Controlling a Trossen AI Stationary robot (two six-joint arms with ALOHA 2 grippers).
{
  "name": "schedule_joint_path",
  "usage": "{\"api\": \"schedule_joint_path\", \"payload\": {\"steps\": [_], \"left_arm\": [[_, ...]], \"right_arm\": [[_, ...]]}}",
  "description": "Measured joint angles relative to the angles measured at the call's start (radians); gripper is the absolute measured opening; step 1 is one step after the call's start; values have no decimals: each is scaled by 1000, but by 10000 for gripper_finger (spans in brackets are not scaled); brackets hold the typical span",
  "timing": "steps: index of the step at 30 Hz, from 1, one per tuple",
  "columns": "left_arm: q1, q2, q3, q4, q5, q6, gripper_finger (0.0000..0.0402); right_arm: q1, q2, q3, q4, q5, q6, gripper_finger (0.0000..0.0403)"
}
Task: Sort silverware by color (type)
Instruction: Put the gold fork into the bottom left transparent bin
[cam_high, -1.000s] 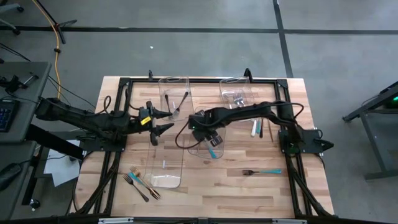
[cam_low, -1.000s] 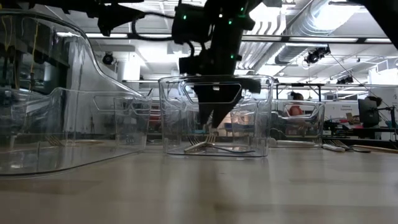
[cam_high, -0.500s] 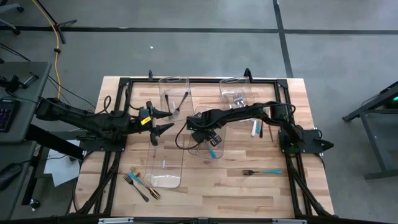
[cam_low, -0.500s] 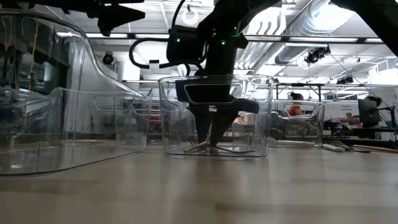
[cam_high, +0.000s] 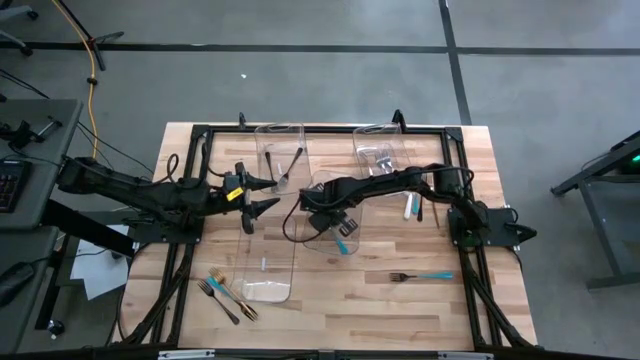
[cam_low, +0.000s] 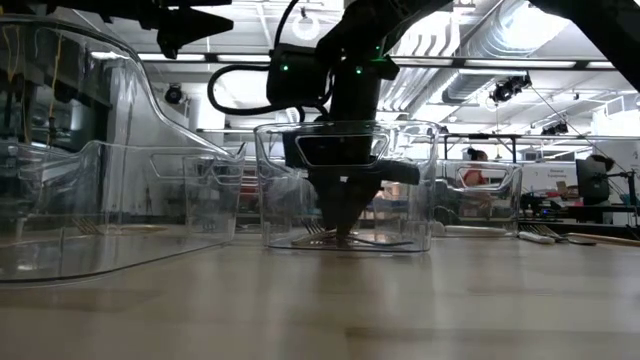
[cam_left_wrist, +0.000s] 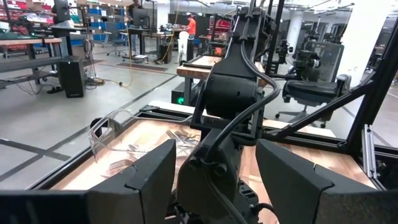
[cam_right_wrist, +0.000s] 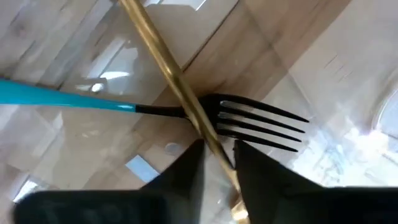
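My right gripper (cam_high: 322, 213) reaches down into the middle clear bin (cam_low: 425, 190) and is closing on a gold utensil (cam_right_wrist: 163, 55). That utensil lies across a teal-handled black fork (cam_right_wrist: 261, 124), which rests on the bin floor; the fork also shows in the high view (cam_high: 343, 240). My left gripper (cam_high: 262, 194) hangs open above the table, left of that bin, touching nothing. More forks (cam_high: 225, 292) lie loose near the table's near left. Another teal-handled fork (cam_high: 420, 275) lies at the near right. My right gripper is closing its two fingers around the gold utensil's slim handle (cam_right_wrist: 211, 138), coming from above and pointing down, fingers across the handle. The utensil sits low in the bin, crossing the black fork's neck. Whether its far end touches the floor is hidden.
A clear bin at the far left (cam_high: 282, 150) holds a black fork. The far right bin (cam_high: 378, 150) holds silver pieces. A long clear bin (cam_high: 265, 262) lies at the near left. Several utensils (cam_high: 410, 206) lie right of the middle bin. People show in the room beyond.
My right gripper has moved down into the middle bin. It has come down low, close to the bin floor.
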Motion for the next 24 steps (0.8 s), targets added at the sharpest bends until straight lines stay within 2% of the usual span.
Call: {"api": "schedule_joint_path", "payload": {"steps": [2, 4, 9, 14, 24], "left_arm": [[0, 0, 0, 0, 0, 0, 213], [0, 0, 0, 0, -1, 0, 213], [0, 0, 0, 2, -2, 0, 213], [0, 0, 0, 3, -3, 0, 213], [0, 0, 0, 4, -3, 0, 213]], "right_arm": [[0, 0, 0, 3, 0, 0, 34], [0, 0, 0, 5, 5, -4, 14], [-1, 1, 0, 6, 9, 6, 33], [3, -1, 0, -5, 36, 5, 9], [21, -5, 73, -137, 53, 72, 5]]}}
